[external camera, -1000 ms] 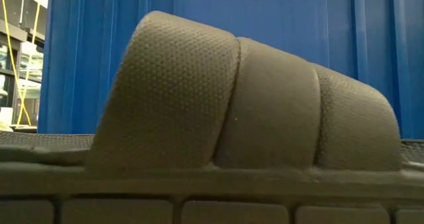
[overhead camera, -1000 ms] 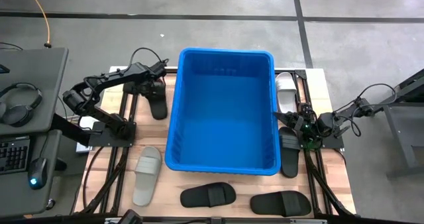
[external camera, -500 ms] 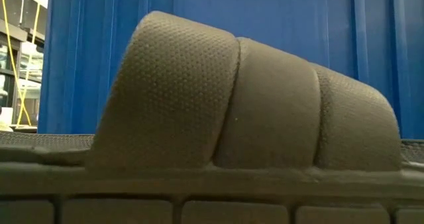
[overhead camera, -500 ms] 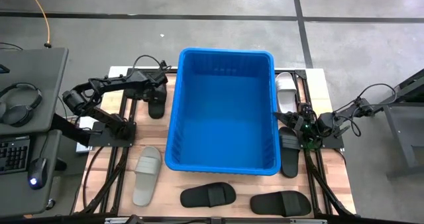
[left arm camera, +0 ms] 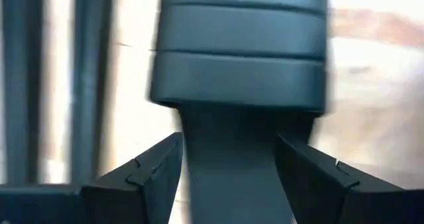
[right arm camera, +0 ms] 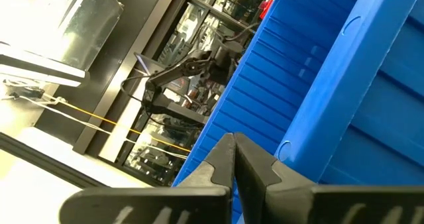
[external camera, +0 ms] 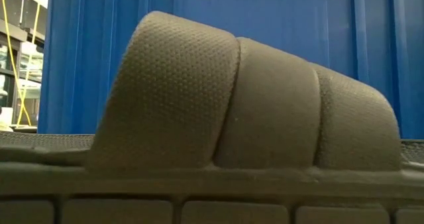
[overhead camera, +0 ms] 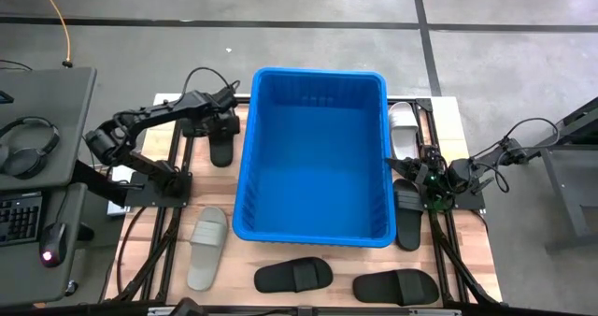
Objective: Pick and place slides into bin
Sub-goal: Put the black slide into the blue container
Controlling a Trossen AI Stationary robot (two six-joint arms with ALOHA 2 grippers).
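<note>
Black slide lies on the table left of the bin; we see the left gripper with its fingers on either side of the sole, contact unclear. Right gripper, beside the bin's right wall, is closed on nothing.

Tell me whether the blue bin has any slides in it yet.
Empty. The high view shows the large bright-blue plastic bin's bare floor; the black and light rubber slides all lie outside it on the table.
</note>
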